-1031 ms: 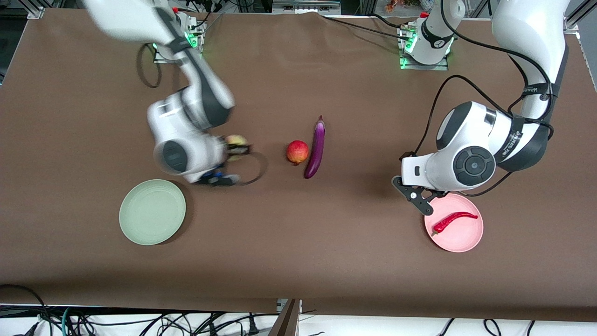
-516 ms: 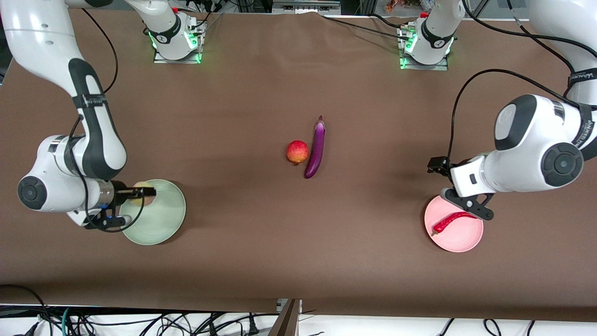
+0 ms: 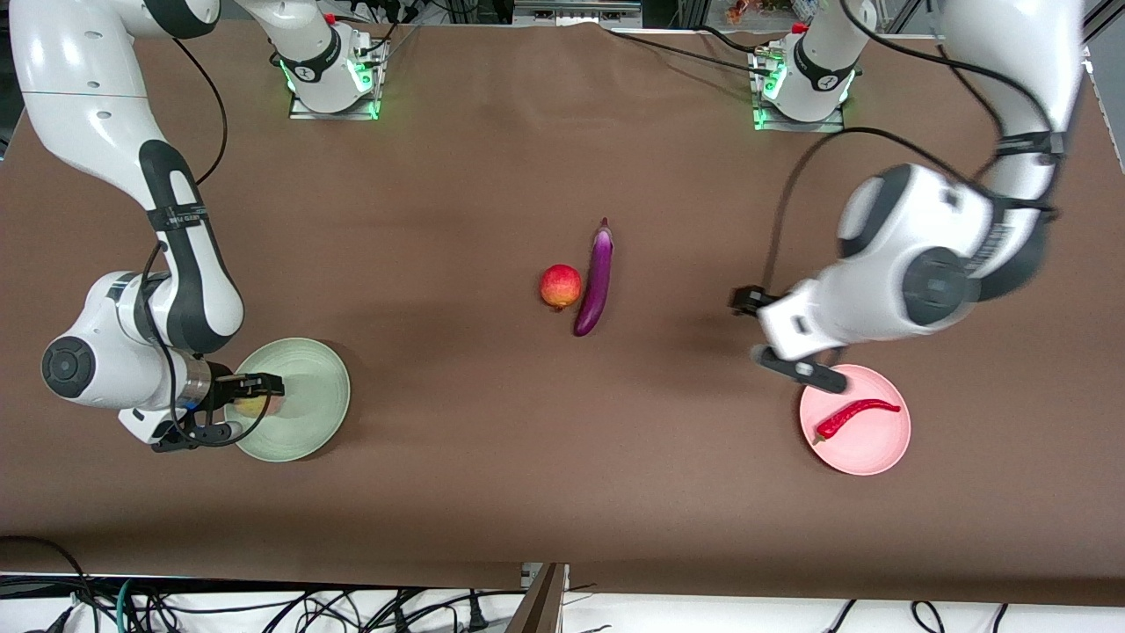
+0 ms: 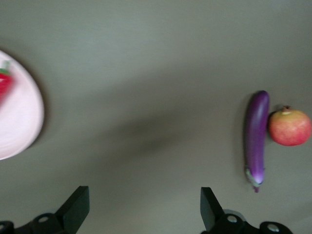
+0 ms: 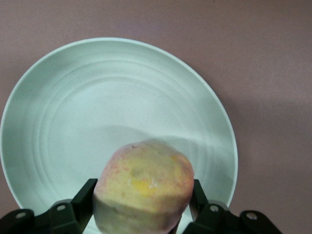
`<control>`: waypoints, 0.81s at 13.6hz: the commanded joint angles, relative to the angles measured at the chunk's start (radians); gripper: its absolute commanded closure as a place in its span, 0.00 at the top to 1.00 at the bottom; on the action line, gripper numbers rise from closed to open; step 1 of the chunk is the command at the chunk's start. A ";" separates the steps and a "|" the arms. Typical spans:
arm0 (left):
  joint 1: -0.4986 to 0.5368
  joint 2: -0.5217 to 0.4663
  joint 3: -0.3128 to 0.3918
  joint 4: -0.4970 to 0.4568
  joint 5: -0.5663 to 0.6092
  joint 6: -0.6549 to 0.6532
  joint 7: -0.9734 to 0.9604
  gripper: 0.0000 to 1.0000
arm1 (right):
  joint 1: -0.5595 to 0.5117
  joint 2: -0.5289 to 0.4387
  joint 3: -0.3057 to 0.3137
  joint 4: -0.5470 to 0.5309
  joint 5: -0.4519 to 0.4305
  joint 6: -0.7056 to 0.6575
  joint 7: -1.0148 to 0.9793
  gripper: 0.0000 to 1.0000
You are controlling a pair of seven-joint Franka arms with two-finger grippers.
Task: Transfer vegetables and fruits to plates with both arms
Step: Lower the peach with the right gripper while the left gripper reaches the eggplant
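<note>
Brown table (image 3: 492, 457), peach (image 5: 144, 191) in right pincer (image 5: 141, 207)

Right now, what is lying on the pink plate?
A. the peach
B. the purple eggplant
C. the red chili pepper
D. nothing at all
C: the red chili pepper lies on the pink plate, while the eggplant is on the table and the peach is held by the right gripper over the green plate.
</note>
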 commanded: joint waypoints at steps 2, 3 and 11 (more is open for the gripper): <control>-0.118 0.013 0.007 -0.087 0.045 0.045 -0.039 1.00 | -0.013 0.023 0.001 0.027 -0.036 -0.006 -0.021 0.00; -0.152 0.021 0.007 -0.101 0.042 0.057 -0.047 1.00 | -0.016 0.026 0.001 0.027 -0.035 -0.006 -0.019 0.00; -0.298 0.062 0.008 -0.377 0.046 0.588 -0.243 1.00 | -0.027 0.013 0.013 0.096 -0.024 0.010 -0.019 1.00</control>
